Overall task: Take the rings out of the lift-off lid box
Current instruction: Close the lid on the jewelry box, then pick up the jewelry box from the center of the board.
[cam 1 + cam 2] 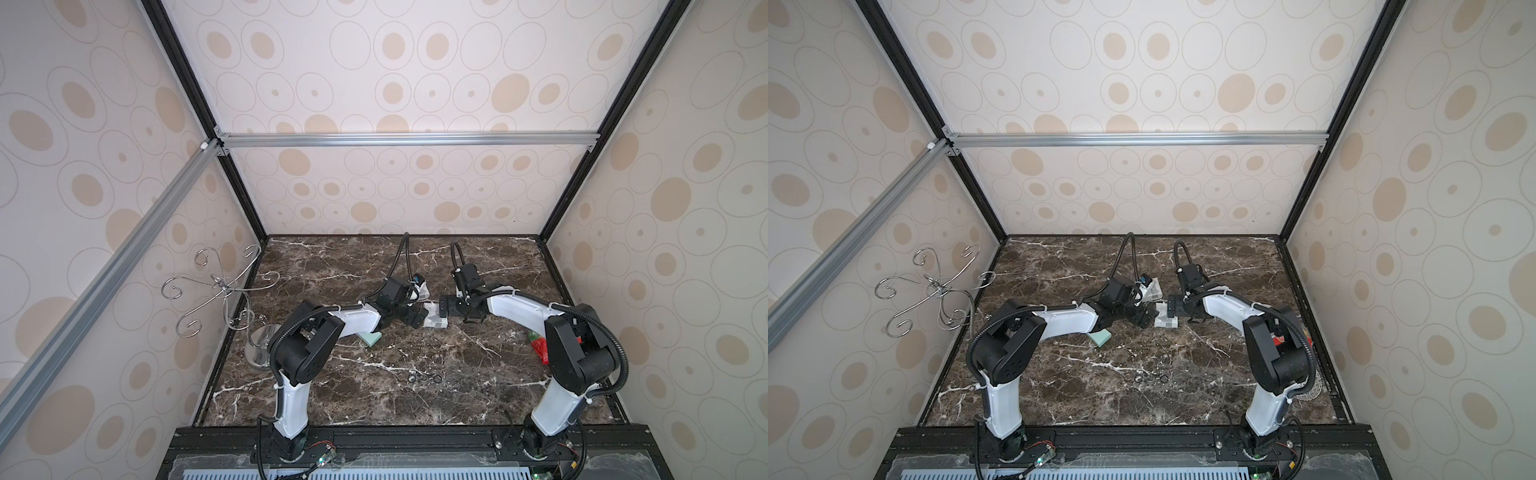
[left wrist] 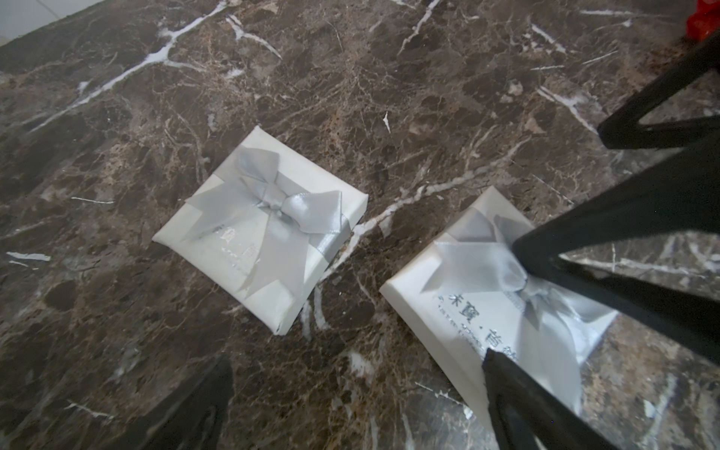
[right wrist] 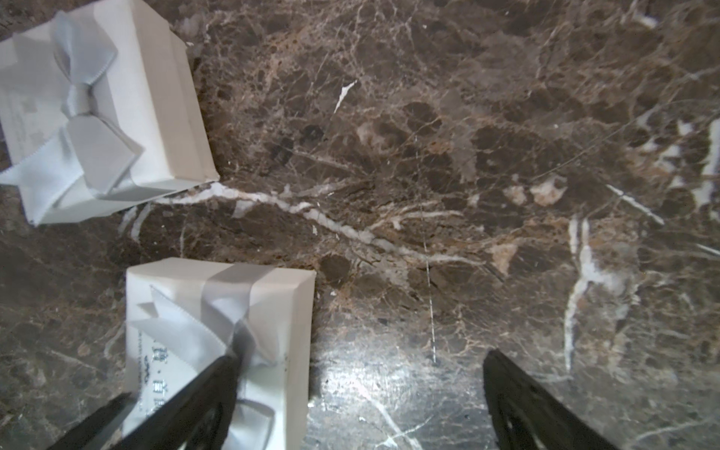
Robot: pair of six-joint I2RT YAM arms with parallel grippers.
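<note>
White boxes (image 2: 175, 237) w/ grey bows (image 2: 292, 206), brown white-veined marble table (image 2: 389, 78).

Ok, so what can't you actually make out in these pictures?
- Rings: tiny in both top views, count uncertain; outside both wrist views.
- White boxes: lids on, so whatever is inside is hidden in every view.
- Red item: mostly behind the right arm in both top views, cut by the frame edge in the left wrist view.
- Green block: partly under the left arm in both top views.
</note>
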